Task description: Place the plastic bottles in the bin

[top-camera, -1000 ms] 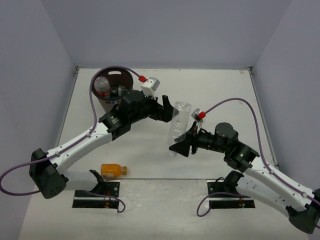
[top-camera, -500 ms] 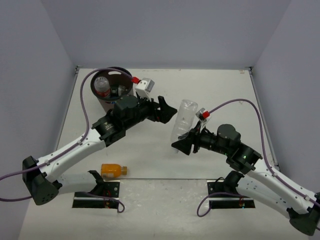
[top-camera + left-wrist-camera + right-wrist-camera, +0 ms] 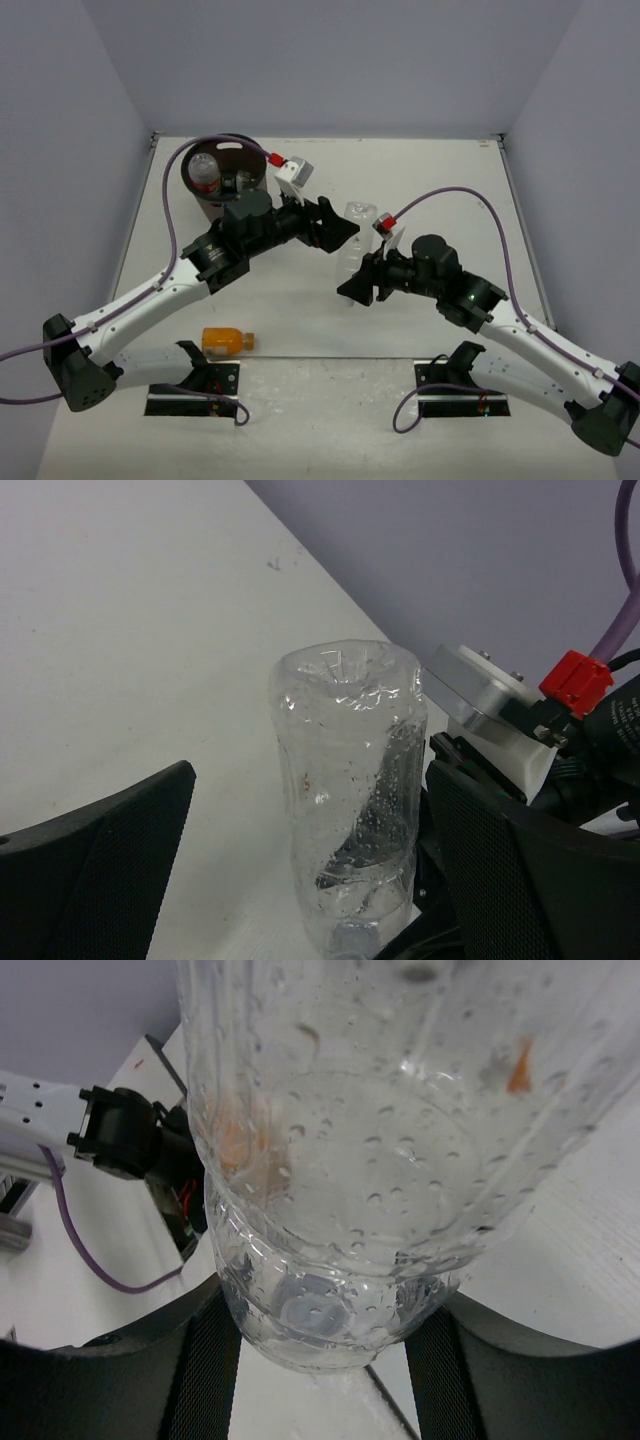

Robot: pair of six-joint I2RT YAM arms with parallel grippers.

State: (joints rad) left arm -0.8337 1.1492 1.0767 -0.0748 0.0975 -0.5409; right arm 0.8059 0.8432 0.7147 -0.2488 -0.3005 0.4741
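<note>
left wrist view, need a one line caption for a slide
Open left gripper faces the clear bottle held out by the right gripper.

White matte table top [image 3: 440, 180] spanned whole floor of enclosure. Boxed by three plain lavender-grey panels: back wall [image 3: 330, 60], left wall [image 3: 60, 150], right wall [image 3: 590, 130]. Walls uniform in colour. Dark strips ran where table met side walls. Straight seam [image 3: 330, 358] crossed table near front edge. Light was even, diffuse; shadows soft. Few small specks [image 3: 272, 564] on table in left wrist view.
</note>
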